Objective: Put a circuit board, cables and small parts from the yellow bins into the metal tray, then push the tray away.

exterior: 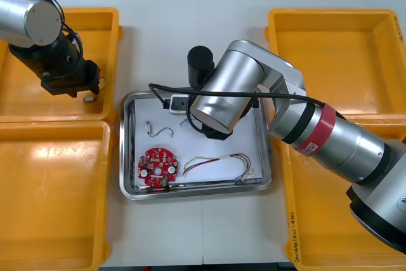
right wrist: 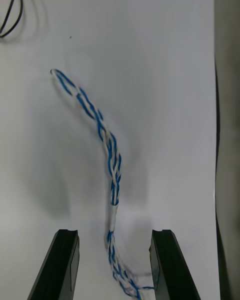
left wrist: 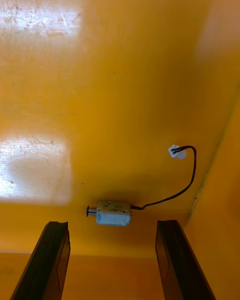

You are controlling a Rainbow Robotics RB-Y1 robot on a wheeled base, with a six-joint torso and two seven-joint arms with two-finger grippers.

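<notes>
My right gripper (right wrist: 115, 260) hangs open over the white inside of the metal tray (exterior: 125, 157). A twisted blue and white cable (right wrist: 107, 145) lies loose on the tray floor, its near end between the fingers. In the tray also lie a round red circuit board (exterior: 157, 168), a red and yellow cable (exterior: 219, 164) and a black cable (exterior: 174, 101) with a white plug. My left gripper (left wrist: 112, 260) is open low in the far left yellow bin (exterior: 38, 103). Just beyond its fingertips lies a small metal part (left wrist: 114, 213) with a black lead.
A small metal part with a thin lead rests in the tray's upper left. The right arm (exterior: 228, 90) covers the tray's far middle. The near left bin (exterior: 57, 201), far right bin (exterior: 336, 55) and near right bin (exterior: 317, 220) flank the tray.
</notes>
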